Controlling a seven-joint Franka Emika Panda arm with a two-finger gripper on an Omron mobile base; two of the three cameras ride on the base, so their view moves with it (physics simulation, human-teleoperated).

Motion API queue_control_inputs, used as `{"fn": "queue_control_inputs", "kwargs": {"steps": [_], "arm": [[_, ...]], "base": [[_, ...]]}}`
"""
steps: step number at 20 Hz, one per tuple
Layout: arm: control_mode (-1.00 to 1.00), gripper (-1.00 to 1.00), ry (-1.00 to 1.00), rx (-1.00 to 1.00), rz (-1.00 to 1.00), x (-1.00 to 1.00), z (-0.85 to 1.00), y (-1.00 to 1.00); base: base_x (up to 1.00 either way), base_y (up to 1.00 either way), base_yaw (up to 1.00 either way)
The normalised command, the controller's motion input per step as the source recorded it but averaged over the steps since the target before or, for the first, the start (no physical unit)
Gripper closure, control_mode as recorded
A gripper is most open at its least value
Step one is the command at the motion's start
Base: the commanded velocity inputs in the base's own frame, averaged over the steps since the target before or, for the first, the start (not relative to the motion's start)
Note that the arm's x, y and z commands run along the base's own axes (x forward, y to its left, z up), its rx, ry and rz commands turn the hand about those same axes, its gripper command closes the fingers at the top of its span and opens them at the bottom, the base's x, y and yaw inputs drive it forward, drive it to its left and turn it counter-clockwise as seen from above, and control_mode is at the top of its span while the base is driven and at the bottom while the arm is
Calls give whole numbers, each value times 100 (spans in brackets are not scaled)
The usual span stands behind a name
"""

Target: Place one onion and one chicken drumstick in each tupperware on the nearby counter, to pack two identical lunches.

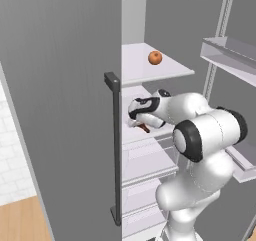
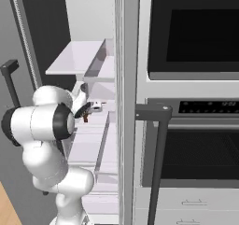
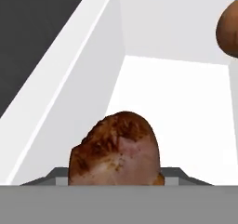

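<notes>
My gripper (image 1: 138, 123) (image 2: 87, 112) reaches into the open fridge, just above its middle shelf (image 1: 150, 157). It is shut on a dark reddish-brown chicken drumstick (image 1: 144, 128) (image 2: 85, 118) (image 3: 116, 151), whose thick end looms close in the hand view and sits between the fingertips. In the hand view a round brown item (image 3: 230, 28) lies farther back on the white shelf, at the top right edge. One orange-brown onion (image 1: 155, 57) rests on the shelf above. The tupperware and the counter are out of view.
The grey fridge door (image 1: 60, 110) with its dark vertical handle (image 1: 115, 150) stands open on the left. Door bins (image 1: 230, 55) jut out on the right. A wall oven (image 2: 191, 126) with a dark handle (image 2: 156, 163) adjoins the fridge.
</notes>
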Motion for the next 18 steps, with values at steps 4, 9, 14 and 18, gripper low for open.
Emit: {"fn": "queue_control_inputs", "kwargs": {"steps": [4, 9, 14, 18], "arm": [[-100, 100, -1, 0, -2, -100, 97, -4], [-100, 100, 3, 0, -2, -73, 100, -4], [-100, 100, 6, 0, -5, -60, 100, -9], [-100, 100, 10, 0, -4, -74, 100, -19]], "base": [[0, 0, 0], [0, 0, 0], [0, 0, 0], [0, 0, 0]]}}
